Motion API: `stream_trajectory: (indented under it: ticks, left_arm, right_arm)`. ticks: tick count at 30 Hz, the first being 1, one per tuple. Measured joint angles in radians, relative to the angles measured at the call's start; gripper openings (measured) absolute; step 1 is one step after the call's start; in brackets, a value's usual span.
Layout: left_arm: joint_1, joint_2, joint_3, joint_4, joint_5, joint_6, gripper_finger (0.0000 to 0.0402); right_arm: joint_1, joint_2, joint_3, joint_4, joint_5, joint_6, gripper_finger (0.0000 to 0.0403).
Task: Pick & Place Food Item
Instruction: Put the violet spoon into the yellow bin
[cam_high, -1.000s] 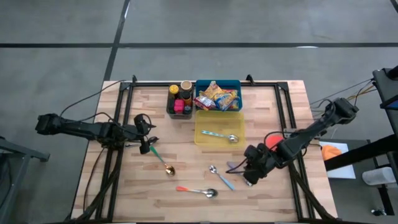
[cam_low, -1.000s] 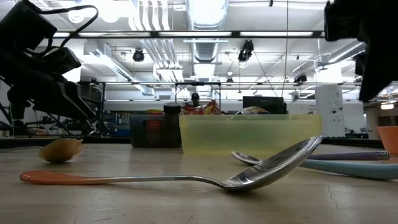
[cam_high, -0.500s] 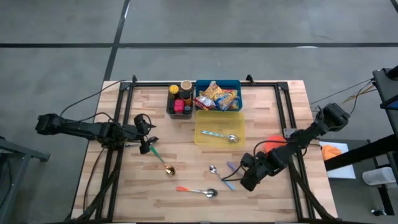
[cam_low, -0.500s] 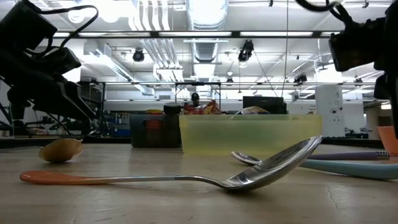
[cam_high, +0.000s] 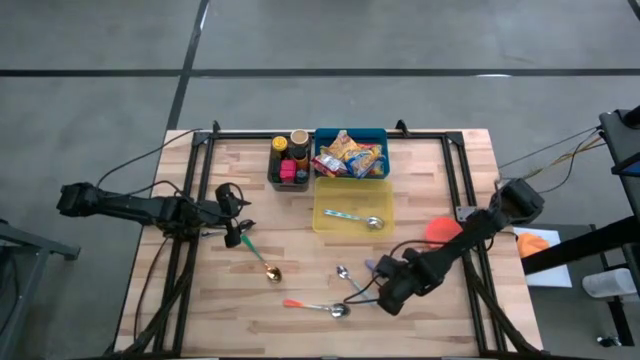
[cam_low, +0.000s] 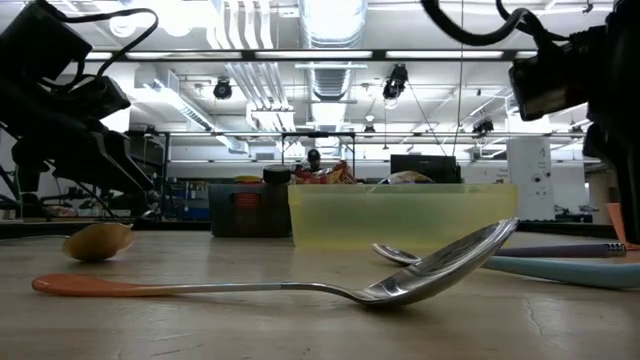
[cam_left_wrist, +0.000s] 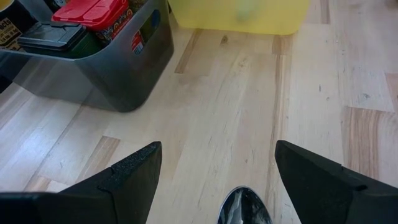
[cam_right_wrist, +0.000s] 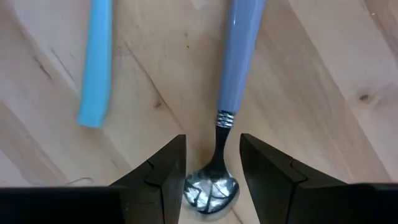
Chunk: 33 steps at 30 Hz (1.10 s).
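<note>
Right hand (cam_high: 385, 297) shifted over spoons, wooden table (cam_high: 300, 330), grey floor (cam_high: 100, 60)

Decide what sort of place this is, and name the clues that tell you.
Probably a robotics lab or workshop: a wooden table fitted with robot arms, exposed ceiling ducts and strip lights overhead, and benches with equipment in the room behind.

The bench (cam_high: 420, 180) was pale wood. The tray (cam_high: 352, 213) was yellow, one bin (cam_high: 350, 178) blue, another bin (cam_high: 287, 180) dark grey. One spoon (cam_right_wrist: 233, 68) had a periwinkle handle, another (cam_low: 250, 288) orange.
</note>
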Motion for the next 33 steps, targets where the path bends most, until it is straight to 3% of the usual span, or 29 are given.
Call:
stream_trajectory:
  ticks: [8,33]
  left_arm:
    - [0.000,0.000,0.000,0.000,0.000,0.000,0.0317]
    - [0.000,0.000,0.000,0.000,0.000,0.000,0.0316]
  right_arm:
    - [0.000,0.045,0.056,-0.062,0.003,-0.018,0.0148]
    - [-0.001,0.058,0.001,-0.045,0.030,-0.045,0.0148]
